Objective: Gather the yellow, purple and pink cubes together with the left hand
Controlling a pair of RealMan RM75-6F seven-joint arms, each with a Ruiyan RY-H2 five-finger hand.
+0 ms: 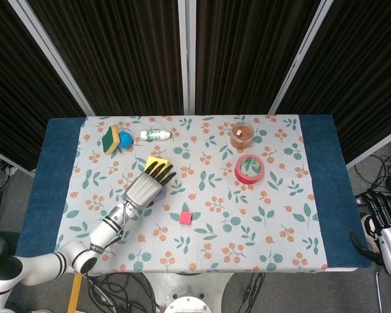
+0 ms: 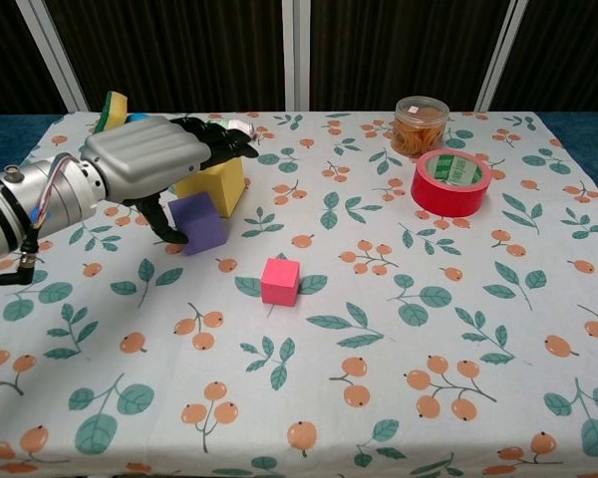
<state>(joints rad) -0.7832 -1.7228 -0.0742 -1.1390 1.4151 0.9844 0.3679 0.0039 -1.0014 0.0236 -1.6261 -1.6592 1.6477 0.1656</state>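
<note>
Illumination is bright, even and diffuse in both views, coming from above. Shadows on the tabletop (image 2: 399, 398) are soft and short: a faint one lies just beside the pink cube (image 2: 280, 281), another under the left hand (image 2: 145, 164). The hand's grey shell shows mild sheen without blown highlights. The red tape roll (image 2: 450, 181) carries a slight gloss on its near wall. The far curtains (image 1: 130, 52) stay very dark, with little detail. Focus is sharp across the patterned cloth in both views; no motion blur is visible. The head view shows strong outward lean of vertical frames at the left and right edges.
</note>
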